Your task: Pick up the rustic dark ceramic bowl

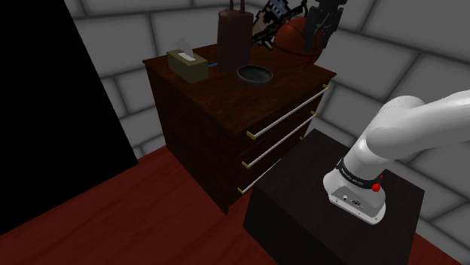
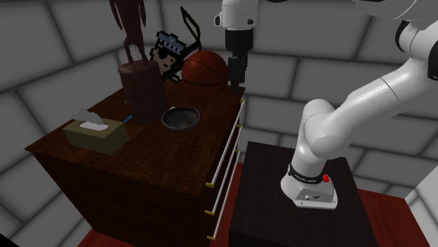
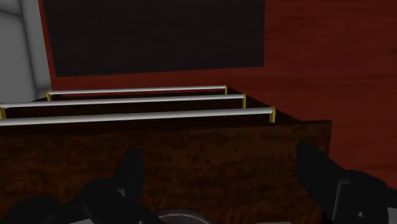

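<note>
High over the edge of the dresser (image 2: 140,168), the open hand (image 2: 234,81) hangs by the ball (image 2: 203,69), so it could bump that and miss the dark bowl (image 2: 180,117).

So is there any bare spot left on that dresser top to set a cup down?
Yes. The widest bare patch on the dresser lies between the tissue box and the bowl, running to the drawer-side edge. The back is crowded: the tall brown stand, the ball, and the open claw hanging beside it.
</note>
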Robot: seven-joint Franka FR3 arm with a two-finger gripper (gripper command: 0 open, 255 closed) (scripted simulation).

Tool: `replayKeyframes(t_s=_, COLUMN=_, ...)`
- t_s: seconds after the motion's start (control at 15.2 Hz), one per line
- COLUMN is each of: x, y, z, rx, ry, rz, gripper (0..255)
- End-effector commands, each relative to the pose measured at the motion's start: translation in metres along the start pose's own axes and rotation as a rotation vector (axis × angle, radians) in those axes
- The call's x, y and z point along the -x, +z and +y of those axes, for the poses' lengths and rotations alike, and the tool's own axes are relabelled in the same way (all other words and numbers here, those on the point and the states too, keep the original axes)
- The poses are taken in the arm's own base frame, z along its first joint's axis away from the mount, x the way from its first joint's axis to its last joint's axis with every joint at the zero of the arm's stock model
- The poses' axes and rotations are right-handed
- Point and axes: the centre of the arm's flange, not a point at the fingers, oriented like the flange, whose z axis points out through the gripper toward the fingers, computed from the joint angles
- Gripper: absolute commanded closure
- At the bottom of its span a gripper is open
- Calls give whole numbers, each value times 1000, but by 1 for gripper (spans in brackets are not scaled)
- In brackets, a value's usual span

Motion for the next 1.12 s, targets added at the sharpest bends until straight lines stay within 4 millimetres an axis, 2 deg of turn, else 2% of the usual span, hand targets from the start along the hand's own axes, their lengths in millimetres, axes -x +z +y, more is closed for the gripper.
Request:
replayKeyframes(t_s=0.0, x=0, y=0, z=0, rx=0, ry=0, rz=0, gripper=0)
replayKeyframes(t_s=0.53, x=-82, y=50, z=29, rx=18, ry=186, rz=38, gripper=0)
replayKeyframes(t_s=1.06, x=-158, y=96, z=74, rx=37, ry=373, rz=76, gripper=0)
